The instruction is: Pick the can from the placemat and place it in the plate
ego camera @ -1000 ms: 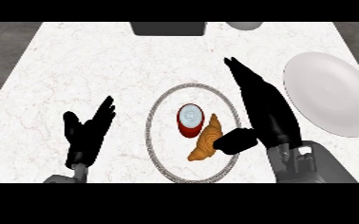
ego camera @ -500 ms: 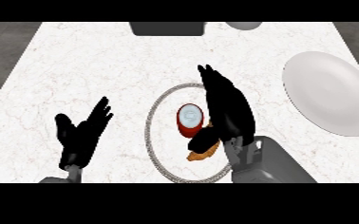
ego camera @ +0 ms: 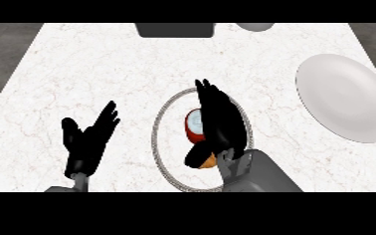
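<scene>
light: even, bright | shadows: faint, perhaps none | glare: none

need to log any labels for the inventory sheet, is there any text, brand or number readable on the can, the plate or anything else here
None: no readable text anywhere in the head view.
can: red side and pale top, no label or brand to be made out; the right hand hides part of it.
plate: plain white, no marks.
placemat: patterned rim only, no writing.

Veined white marble counter (ego camera: 110,64), smooth; matt white plate (ego camera: 341,97); glossy red can (ego camera: 195,125) with metal top; matt black hands (ego camera: 88,139).
</scene>
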